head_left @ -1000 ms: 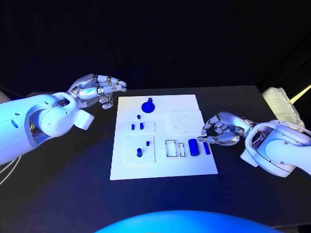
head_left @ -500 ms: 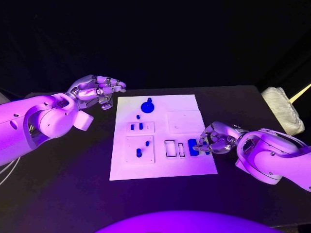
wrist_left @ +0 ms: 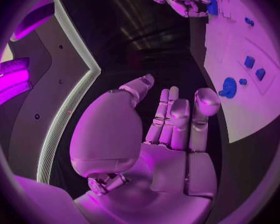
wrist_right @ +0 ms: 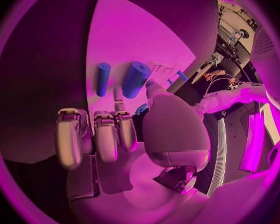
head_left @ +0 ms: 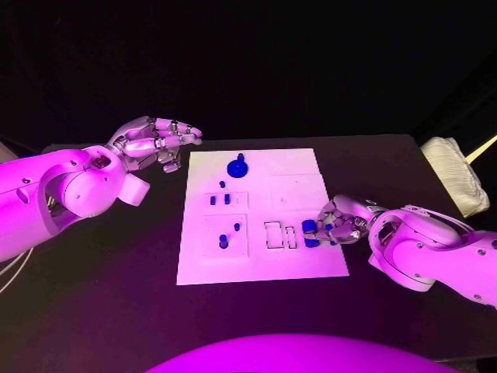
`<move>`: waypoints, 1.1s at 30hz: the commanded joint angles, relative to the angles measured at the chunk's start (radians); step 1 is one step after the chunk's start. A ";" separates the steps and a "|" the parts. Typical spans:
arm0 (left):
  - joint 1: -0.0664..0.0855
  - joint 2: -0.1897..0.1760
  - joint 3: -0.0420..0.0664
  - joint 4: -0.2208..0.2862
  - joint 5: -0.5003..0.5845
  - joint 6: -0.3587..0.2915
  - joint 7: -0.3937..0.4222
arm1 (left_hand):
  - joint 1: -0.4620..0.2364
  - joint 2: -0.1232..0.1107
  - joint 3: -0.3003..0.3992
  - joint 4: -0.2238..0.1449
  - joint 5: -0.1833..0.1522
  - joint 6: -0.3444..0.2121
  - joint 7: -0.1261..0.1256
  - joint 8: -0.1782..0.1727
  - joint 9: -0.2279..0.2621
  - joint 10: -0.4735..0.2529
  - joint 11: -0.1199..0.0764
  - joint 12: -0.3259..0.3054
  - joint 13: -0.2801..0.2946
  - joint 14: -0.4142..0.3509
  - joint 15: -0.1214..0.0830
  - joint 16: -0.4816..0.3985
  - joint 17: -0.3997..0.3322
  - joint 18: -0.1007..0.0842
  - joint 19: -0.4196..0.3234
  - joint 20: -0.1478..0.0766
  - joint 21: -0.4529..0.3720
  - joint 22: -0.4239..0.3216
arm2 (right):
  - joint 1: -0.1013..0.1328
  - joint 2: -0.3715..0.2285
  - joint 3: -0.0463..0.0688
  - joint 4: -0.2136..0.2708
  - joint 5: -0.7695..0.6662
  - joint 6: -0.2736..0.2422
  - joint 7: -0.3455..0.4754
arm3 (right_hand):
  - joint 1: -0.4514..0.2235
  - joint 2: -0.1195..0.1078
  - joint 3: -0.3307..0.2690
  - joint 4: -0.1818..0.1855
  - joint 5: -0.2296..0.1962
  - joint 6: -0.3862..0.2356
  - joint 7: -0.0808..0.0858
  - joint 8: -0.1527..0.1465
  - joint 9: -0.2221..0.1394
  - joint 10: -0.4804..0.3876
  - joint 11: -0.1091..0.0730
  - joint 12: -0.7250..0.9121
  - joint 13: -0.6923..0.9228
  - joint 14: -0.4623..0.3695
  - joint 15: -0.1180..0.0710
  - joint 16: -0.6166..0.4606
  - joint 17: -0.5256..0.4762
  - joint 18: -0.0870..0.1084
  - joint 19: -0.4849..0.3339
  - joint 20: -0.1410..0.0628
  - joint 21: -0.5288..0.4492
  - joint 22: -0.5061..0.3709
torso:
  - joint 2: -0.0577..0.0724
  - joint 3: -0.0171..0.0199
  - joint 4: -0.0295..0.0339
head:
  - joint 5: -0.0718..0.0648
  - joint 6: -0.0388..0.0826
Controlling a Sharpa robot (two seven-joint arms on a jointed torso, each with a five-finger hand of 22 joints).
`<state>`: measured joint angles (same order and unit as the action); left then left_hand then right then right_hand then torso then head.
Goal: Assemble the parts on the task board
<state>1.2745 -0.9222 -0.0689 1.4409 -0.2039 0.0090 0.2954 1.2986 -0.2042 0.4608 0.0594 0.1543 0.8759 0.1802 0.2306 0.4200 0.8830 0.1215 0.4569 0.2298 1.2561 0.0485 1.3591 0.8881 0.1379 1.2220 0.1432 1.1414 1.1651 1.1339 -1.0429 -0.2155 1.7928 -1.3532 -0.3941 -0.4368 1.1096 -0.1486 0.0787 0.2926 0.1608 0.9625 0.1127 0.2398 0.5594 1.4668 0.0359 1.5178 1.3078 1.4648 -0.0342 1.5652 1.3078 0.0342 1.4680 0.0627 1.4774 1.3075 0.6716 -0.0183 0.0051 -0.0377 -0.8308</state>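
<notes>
Head view: white rectangular task board (head_left: 260, 260) flat in the middle of the black table (head_left: 114, 311), long side running near to far. Small blue parts on it: round knob-like piece (head_left: 238, 168) near the far edge, a pair of short upright blue pegs (head_left: 218, 200) in a square recess on the left, further small blue pieces (head_left: 228, 235) in the recess nearer, a thick blue cylinder (head_left: 309, 231) and a thin blue rod (head_left: 328, 233) lying side by side near the right edge, just beside two empty rectangular slots (head_left: 279, 235).

Right silver hand (head_left: 340, 220) low over the board's right edge, fingers curled down at the thin rod and cylinder; actual contact or grasp not clear enough to tell. Right wrist view: cylinder (wrist_right: 135, 79) and rod (wrist_right: 102, 78) lying on the board just beyond the fingertips (wrist_right: 119, 96).

Left silver hand (head_left: 152, 143) raised off the far left corner of the board, apart from it, fingers loosely curled, holding nothing. Left wrist view: fingers (wrist_left: 177, 117) partly extended, palm empty.

Folded white cloth (head_left: 453, 174) at the far right of the table.
</notes>
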 commanded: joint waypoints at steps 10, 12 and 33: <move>0.000 -0.005 0.001 0.004 0.008 0.015 0.005 | 0.005 0.003 -0.002 0.006 -0.003 -0.008 -0.002 0.006 0.001 -0.004 0.002 -0.006 -0.001 -0.004 0.004 0.003 -0.001 -0.018 -0.002 0.004 -0.003 -0.001 | -0.028 0.049 0.000 -0.049 -0.064 0.053 -0.040 | 0.135 0.033 -0.017 -0.022 -0.009 0.002 -0.002 0.020 -0.005 0.064 -0.004 0.010 0.212 0.106 -0.004 0.006 0.263 -0.021 0.089 -0.002 0.021 0.245 | -0.001 -0.0003 0.0001 | 0.004 -0.008; 0.000 -0.006 0.001 0.004 0.008 0.015 0.005 | 0.005 0.003 -0.002 0.006 -0.003 -0.008 -0.002 0.006 0.001 -0.004 0.002 -0.006 -0.001 -0.004 0.004 0.003 -0.001 -0.018 -0.002 0.004 -0.003 -0.001 | -0.030 0.051 0.000 -0.050 -0.064 0.048 -0.040 | 0.178 0.043 0.004 -0.028 -0.054 0.007 -0.003 0.023 -0.009 0.067 -0.005 0.012 0.217 0.106 -0.005 0.006 0.263 -0.022 0.090 -0.001 0.027 0.247 | -0.002 0.0002 -0.0013 | 0.006 -0.010; 0.000 -0.002 0.001 -0.004 0.008 0.016 0.002 | 0.005 0.004 -0.004 0.009 -0.003 -0.008 -0.002 0.007 0.001 -0.004 0.002 -0.006 -0.002 -0.004 0.004 0.003 -0.001 -0.017 -0.003 0.004 -0.005 -0.003 | 0.007 0.031 0.002 0.026 0.208 -0.139 0.061 | 0.142 0.057 0.086 -0.002 0.041 0.089 -0.039 0.076 -0.014 0.085 -0.037 0.029 0.238 0.106 -0.031 0.006 0.263 -0.026 0.095 -0.023 0.052 0.253 | -0.003 -0.0005 -0.0009 | 0.005 -0.003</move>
<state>1.2744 -0.9267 -0.0688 1.4367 -0.2027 0.0094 0.2932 1.2986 -0.2041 0.4553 0.0650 0.1544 0.8758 0.1802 0.2306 0.4200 0.8830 0.1214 0.4569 0.2289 1.2561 0.0485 1.3591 0.8882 0.1379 1.2221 0.1431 1.1415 1.1633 1.1344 -1.0106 -0.2145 1.8105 -1.2118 -0.4967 -0.4183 1.2702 -0.0922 0.1590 0.2893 0.1966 1.0058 0.1127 0.2806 0.5322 1.4638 0.0065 1.5439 1.3075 1.4652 -0.0591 1.5651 1.3075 0.0216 1.4676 0.0478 1.5306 1.3080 0.6688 -0.0185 0.0037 -0.0316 -0.8352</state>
